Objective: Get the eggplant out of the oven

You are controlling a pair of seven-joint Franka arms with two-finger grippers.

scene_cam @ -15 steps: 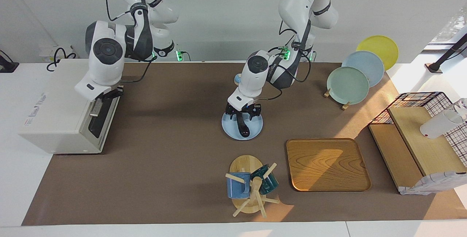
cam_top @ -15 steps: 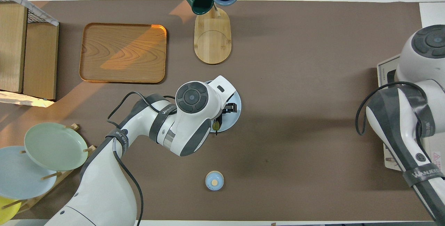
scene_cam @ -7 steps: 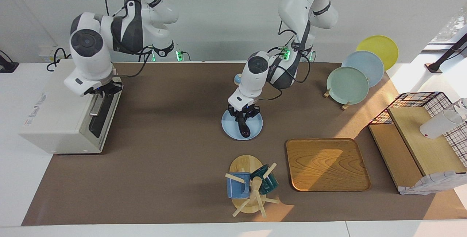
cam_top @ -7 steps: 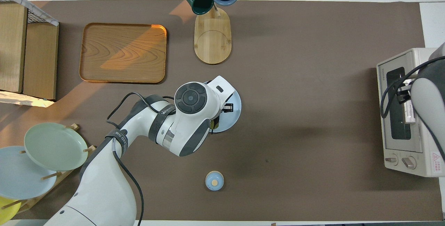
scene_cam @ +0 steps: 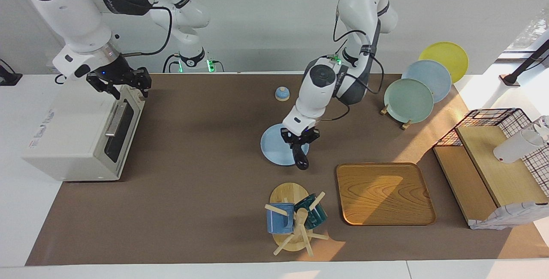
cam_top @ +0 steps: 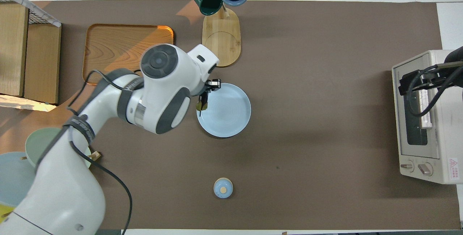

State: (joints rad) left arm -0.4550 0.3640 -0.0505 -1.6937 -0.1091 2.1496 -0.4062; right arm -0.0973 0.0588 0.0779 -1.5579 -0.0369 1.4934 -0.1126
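The dark eggplant (scene_cam: 301, 159) lies about level in my left gripper (scene_cam: 299, 141), stem toward the robots, which is shut on it in the air. It is over the rim of the blue plate (scene_cam: 274, 150) on the side toward the wooden tray. In the overhead view only the eggplant's (cam_top: 201, 104) stem end shows under my left gripper (cam_top: 208, 89), beside the plate (cam_top: 228, 115). The white oven (scene_cam: 73, 133) stands at the right arm's end of the table with its glass door closed. My right gripper (scene_cam: 124, 86) is open and raised over the oven's (cam_top: 419, 126) top front edge.
A wooden tray (scene_cam: 384, 193) lies beside the plate toward the left arm's end. A mug rack (scene_cam: 294, 219) with two mugs stands farther from the robots. A small blue lid (scene_cam: 282, 93) sits near the robots. A plate stand (scene_cam: 409, 98) and a wooden shelf (scene_cam: 493, 163) are at the left arm's end.
My left gripper shut on the eggplant and lifted it off the blue plate toward the tray. My right gripper opened and rose above the oven.
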